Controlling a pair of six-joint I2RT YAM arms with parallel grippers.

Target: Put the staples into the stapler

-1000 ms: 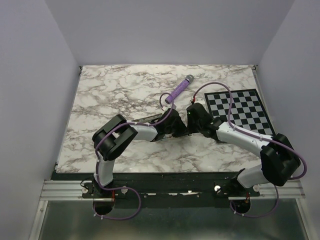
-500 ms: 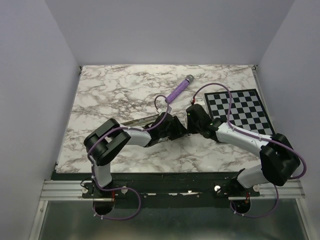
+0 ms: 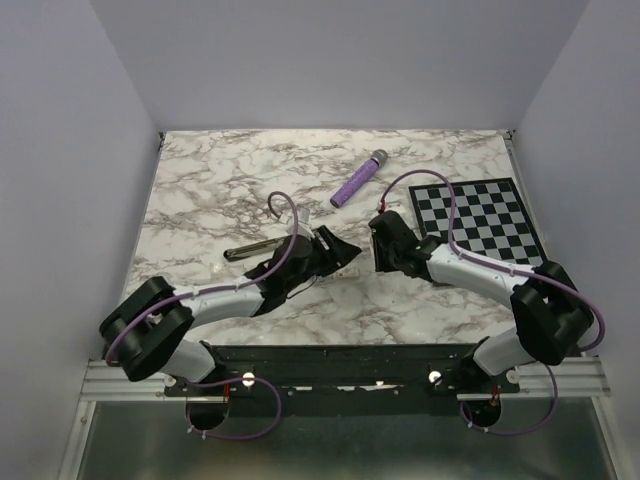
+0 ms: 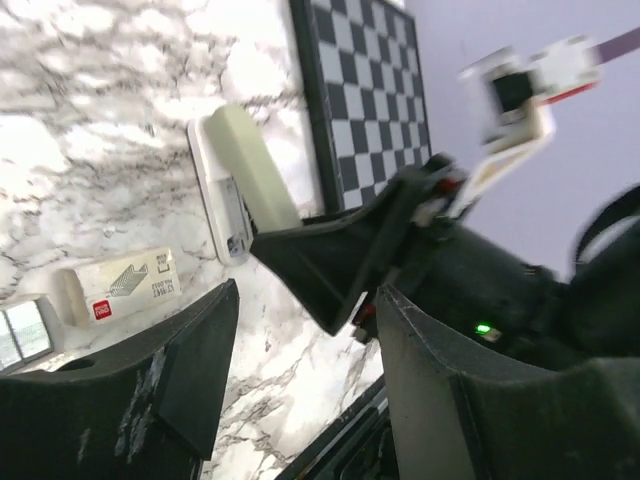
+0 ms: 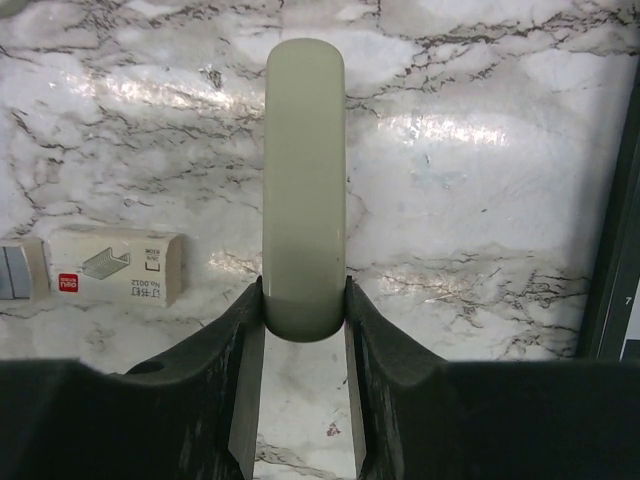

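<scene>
The stapler [image 5: 305, 170], a slim beige oblong with rounded ends, lies on the marble table. My right gripper [image 5: 305, 320] is shut on its near end, one finger on each side. In the left wrist view the stapler [image 4: 245, 170] juts out from the right gripper's dark fingers [image 4: 330, 270]. The staples are a cream-white box [image 5: 115, 265] just left of the stapler, with a grey block [image 5: 12, 272] at the frame's edge. The box [image 4: 125, 285] also shows ahead of my left gripper [image 4: 305, 390], which is open and holds nothing. From above, the left gripper [image 3: 340, 250] faces the right gripper [image 3: 378, 240] across a small gap.
A purple cylinder with a grey tip [image 3: 358, 178] lies at the back of the table. A checkerboard [image 3: 480, 220] sits at the right, close behind the right gripper. A dark slim metal piece [image 3: 250, 250] lies to the left of the left gripper.
My left gripper has opened and drawn back leftward from the stapler, rising well above the table. The right arm has kept its grip and place.
</scene>
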